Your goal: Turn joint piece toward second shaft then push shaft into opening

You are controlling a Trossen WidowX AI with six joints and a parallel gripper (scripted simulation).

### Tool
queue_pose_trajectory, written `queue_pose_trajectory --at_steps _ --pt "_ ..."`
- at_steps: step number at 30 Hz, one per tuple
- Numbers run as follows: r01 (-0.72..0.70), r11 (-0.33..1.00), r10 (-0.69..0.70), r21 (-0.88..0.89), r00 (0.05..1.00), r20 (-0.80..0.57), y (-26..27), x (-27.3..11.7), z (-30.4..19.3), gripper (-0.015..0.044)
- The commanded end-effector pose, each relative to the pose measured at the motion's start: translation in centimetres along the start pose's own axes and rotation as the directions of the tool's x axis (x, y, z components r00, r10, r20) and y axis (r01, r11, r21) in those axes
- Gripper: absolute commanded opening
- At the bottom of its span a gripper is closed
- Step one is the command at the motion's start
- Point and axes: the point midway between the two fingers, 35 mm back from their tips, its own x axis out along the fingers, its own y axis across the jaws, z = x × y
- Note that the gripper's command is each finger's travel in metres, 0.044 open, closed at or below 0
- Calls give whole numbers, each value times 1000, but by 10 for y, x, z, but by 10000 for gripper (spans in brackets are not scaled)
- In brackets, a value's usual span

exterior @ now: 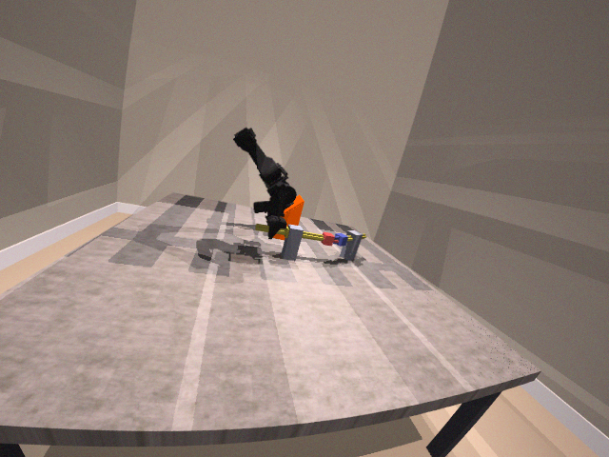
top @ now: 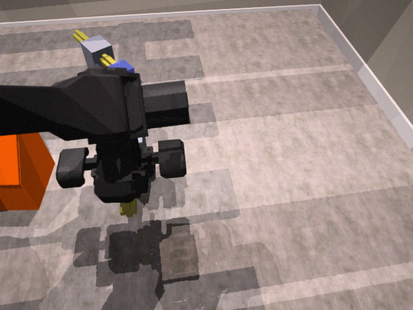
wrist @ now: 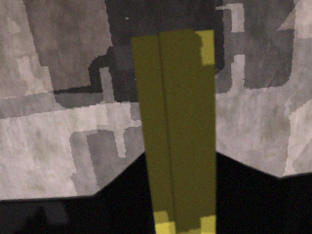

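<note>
- My fingers are closed on the yellow second shaft.
- I see the red piece just beside the blue piece.

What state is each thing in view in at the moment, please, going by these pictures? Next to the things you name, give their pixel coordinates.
Claw (top: 128, 200) (exterior: 271, 232): shut on the second shaft.
Second shaft (top: 128, 207) (exterior: 263, 228) (wrist: 182, 127): through its block, far end at the red piece.
Second block (exterior: 292, 244): upright.
Red piece (exterior: 327, 239): beside the blue piece.
Blue piece (top: 122, 65) (exterior: 341, 239): on the first shaft's end.
First block (top: 96, 43) (exterior: 352, 245): upright.

black arm angled down, end effector nearly closed
</note>
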Motion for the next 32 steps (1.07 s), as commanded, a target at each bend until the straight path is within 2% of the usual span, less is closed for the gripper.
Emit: queue_pose_trajectory --at_steps 1,12,27,32 --pt "-1 1000 1 0 1000 0 0 0 0 146" --pt "-1 1000 1 0 1000 0 0 0 0 434" --pt "-1 1000 1 0 1000 0 0 0 0 440" --pt "-1 1000 1 -1 1000 -11 0 -29 0 440"
